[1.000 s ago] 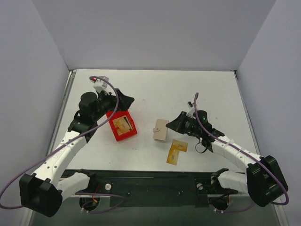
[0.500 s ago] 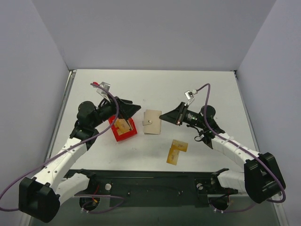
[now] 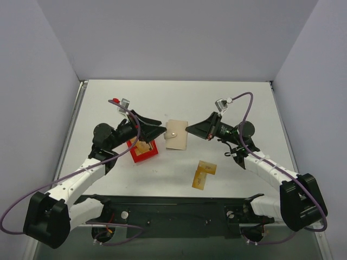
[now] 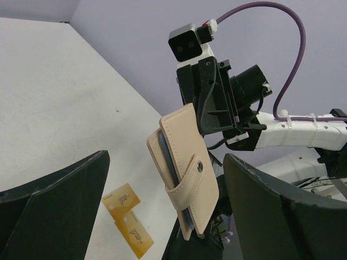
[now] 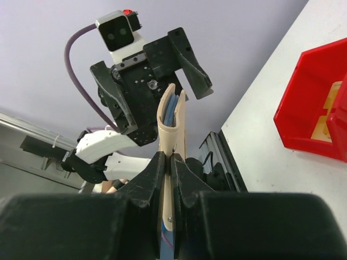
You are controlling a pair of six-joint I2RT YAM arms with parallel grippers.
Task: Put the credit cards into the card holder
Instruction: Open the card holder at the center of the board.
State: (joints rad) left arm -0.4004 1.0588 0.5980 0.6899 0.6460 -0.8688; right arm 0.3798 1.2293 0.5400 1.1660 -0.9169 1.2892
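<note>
Top view looks down on the bench (image 3: 244,103); left and right wrist views face 3 and 9 o'clock, closely sharing the card holder (image 4: 184,168).

Left gripper (image 3: 162,127) jaws spread wide, gap facing card holder (image 3: 175,135); room on both sides of holder between the fingers; right gripper (image 3: 188,130) clamped on holder's right edge, blocks that side; red bin (image 3: 145,151) just below left gripper; 2 credit cards (image 3: 203,174) lie well apart from both grippers, bare table (image 3: 217,103) around them.
</note>
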